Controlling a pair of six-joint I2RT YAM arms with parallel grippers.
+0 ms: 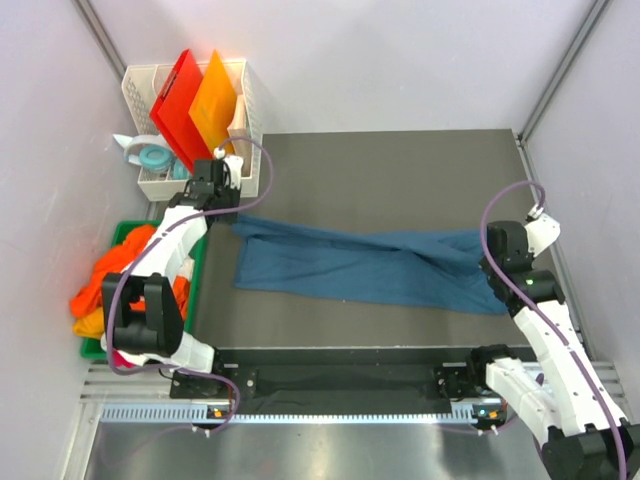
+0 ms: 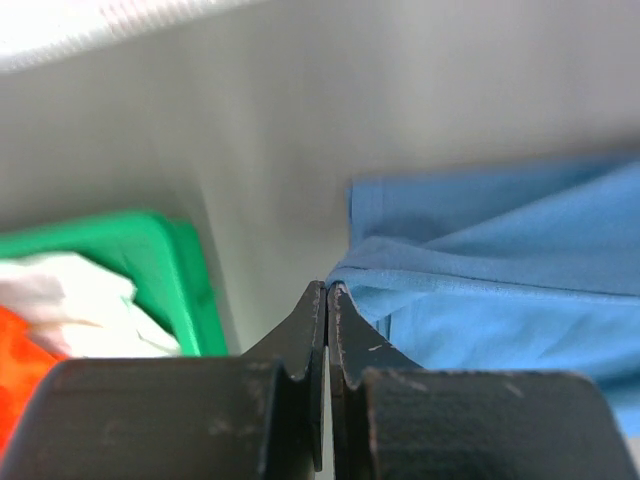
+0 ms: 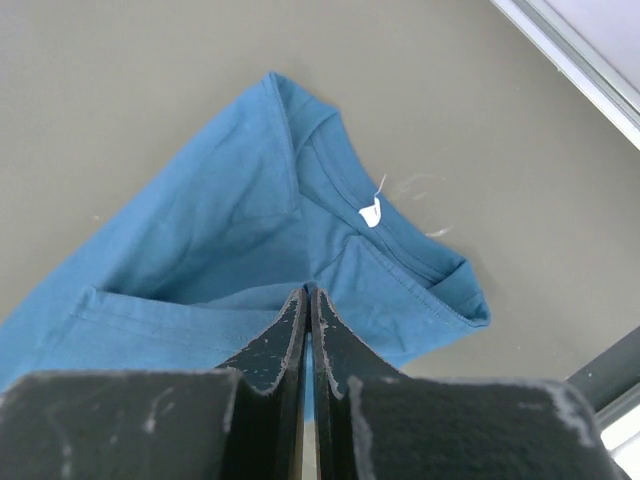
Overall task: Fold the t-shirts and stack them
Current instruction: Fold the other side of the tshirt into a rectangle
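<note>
A teal-blue t-shirt (image 1: 360, 265) lies stretched in a long band across the dark mat (image 1: 400, 170). My left gripper (image 1: 230, 215) is shut on its left end, and in the left wrist view the jaws (image 2: 328, 290) pinch a fold of the blue t-shirt (image 2: 500, 270). At the right end, my right gripper (image 1: 492, 255) is shut on the cloth. The right wrist view has the jaws (image 3: 307, 293) closed on the t-shirt (image 3: 220, 230) just below its collar and white label (image 3: 370, 213). More t-shirts, orange (image 1: 95, 290) and white (image 2: 60, 300), are heaped in a green bin (image 1: 128, 232).
The green bin (image 2: 175, 270) stands off the mat's left edge. A white basket (image 1: 240, 110) at the back left holds a red board (image 1: 175, 100) and an orange board (image 1: 212, 105). A rail (image 1: 340, 380) runs along the near edge between the arm bases.
</note>
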